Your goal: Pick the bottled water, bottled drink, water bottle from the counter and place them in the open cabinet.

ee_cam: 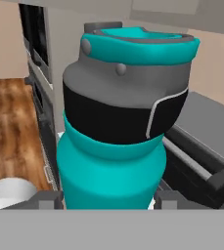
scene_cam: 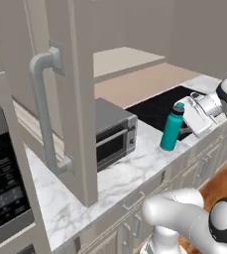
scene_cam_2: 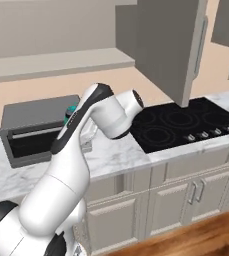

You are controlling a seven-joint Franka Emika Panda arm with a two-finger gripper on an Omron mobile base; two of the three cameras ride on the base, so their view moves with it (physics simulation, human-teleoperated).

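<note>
Gripper [ee_cam: 106, 199] closed on the flask [ee_cam: 108, 161], one finger either side of its teal body below the dark lid. The flask stands upright over the counter [scene_cam: 115, 171], beside the toaster oven [scene_cam: 112, 131]. Rigid, smooth, probably heavy: grip mid-body, squarely.

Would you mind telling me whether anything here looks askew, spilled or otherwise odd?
Nothing stands out. The water bottle is held upright over the marble counter beside the toaster oven, lid on, with the gripper around its mid-body. No spill shows.
</note>
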